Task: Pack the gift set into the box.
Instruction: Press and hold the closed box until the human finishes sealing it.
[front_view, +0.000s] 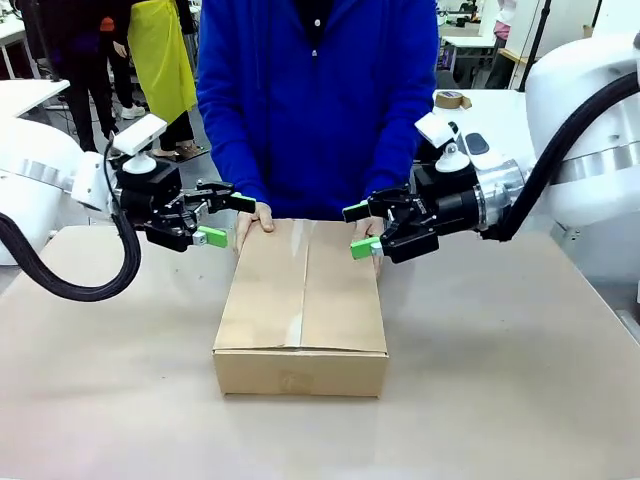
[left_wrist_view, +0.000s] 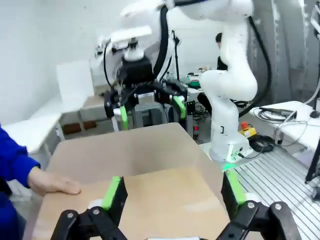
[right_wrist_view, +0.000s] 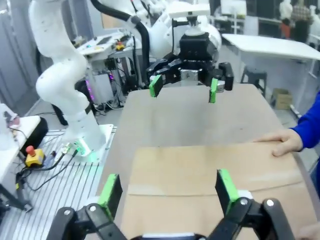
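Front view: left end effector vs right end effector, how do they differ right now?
The left end effector points right, tips just outside the far-left corner of the box; the right end effector points left, tips overlapping the far-right corner. The person's hand beside the left one shows fully; the other hand is mostly hidden behind the right one. Both are open, holding nothing.

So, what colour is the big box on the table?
Plain brown; the box shows best in the front view.
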